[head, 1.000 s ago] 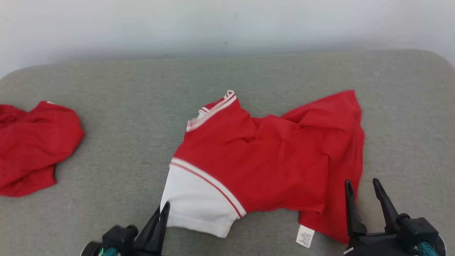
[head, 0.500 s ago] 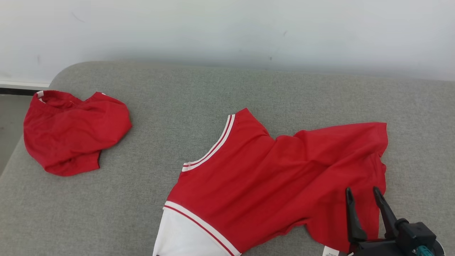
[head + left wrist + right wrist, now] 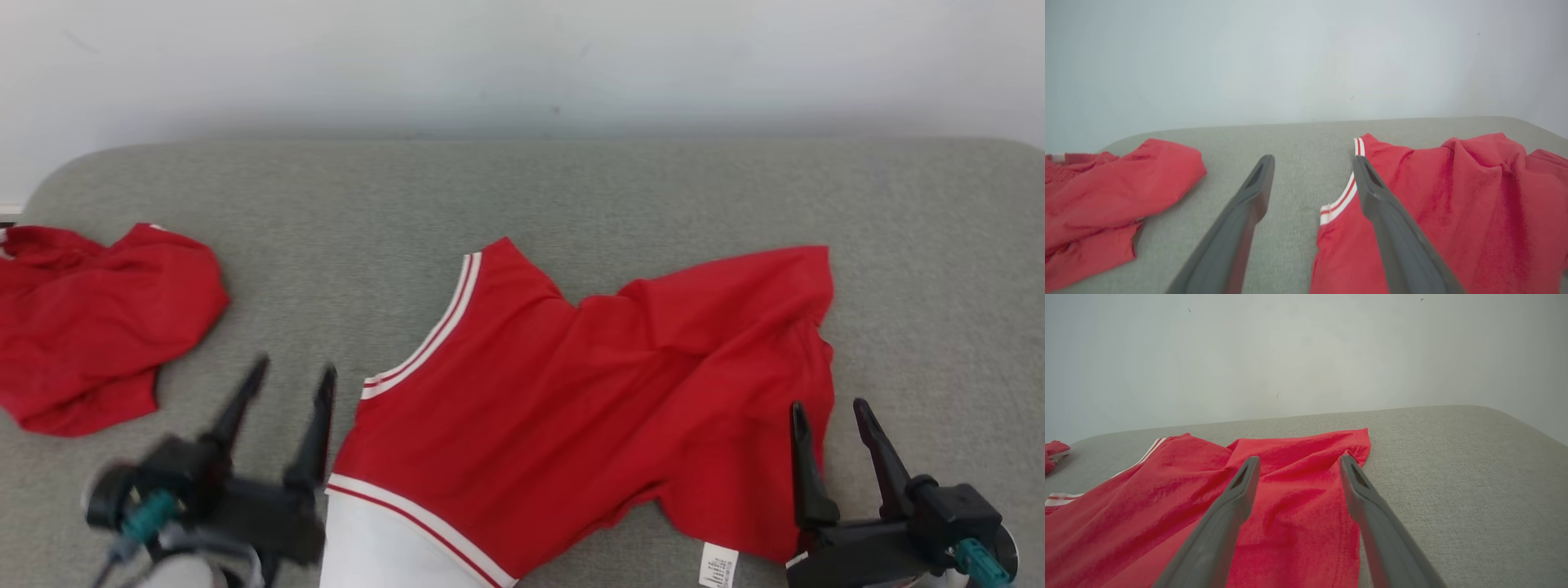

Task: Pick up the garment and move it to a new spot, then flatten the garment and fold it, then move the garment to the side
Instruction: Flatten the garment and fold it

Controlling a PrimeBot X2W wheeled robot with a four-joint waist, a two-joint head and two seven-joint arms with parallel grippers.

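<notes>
A: Where's the shirt?
B: The red garment with white striped trim lies rumpled mid grey fabric cushion, running toward 3 o'clock.
A: Jaws?
B: Both spread wide, empty. The left gripper is at 7 o'clock, just beside the trim; the right gripper is at 5 o'clock, at the garment's edge. The second crumpled red garment is at 9 o'clock.

Left hand, lower centre, fingers spread apart. Red garment, white-striped trim, lower right. Second red cloth, crumpled, lower left. Grey bench beneath.
</notes>
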